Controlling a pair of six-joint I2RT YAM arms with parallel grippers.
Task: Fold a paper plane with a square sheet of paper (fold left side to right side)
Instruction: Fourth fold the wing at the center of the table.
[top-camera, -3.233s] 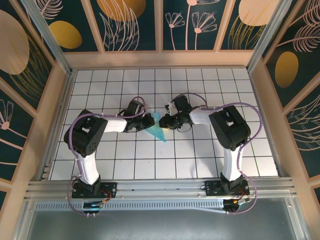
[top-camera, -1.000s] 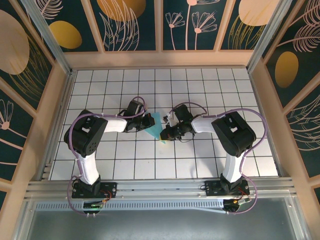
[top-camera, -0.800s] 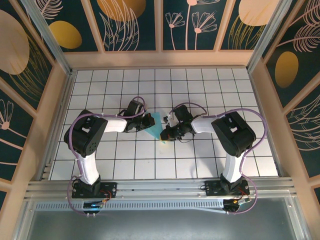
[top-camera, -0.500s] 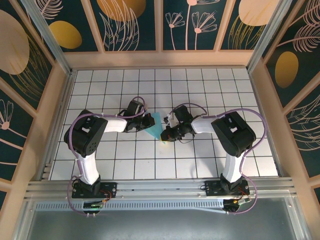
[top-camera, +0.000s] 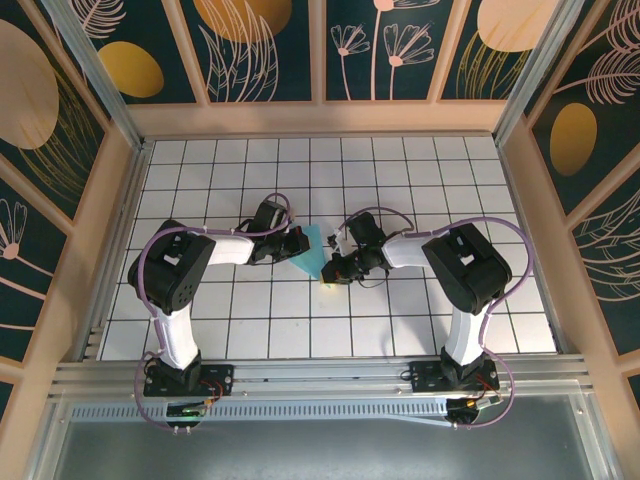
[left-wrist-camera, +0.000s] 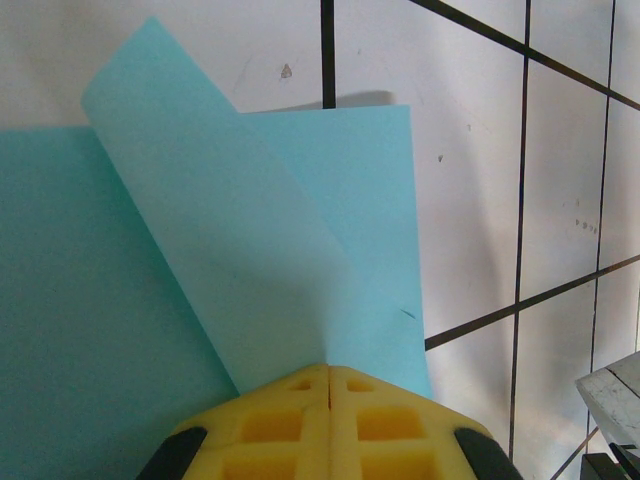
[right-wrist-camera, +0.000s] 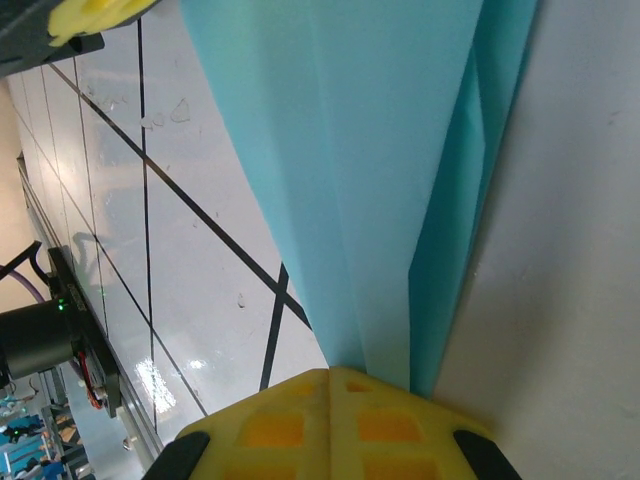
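Lying near the middle of the table (top-camera: 400, 180), your folded blue paper (top-camera: 314, 256) sits between both arms. Your left pincer (left-wrist-camera: 329, 368) and right pincer (right-wrist-camera: 330, 372) are each clenched, tips touching the paper from opposite sides

1. Left arm (top-camera: 172, 278) and right arm (top-camera: 462, 262): white link tubes, black joint housings.
2. Purple cable (top-camera: 143, 268): loops along each arm.
3. Base plates (top-camera: 187, 380): black.
4. Left gripper (left-wrist-camera: 328, 372) and right gripper (right-wrist-camera: 328, 374): yellow fingers (left-wrist-camera: 280, 425) with square recessed pockets and black rear corners.
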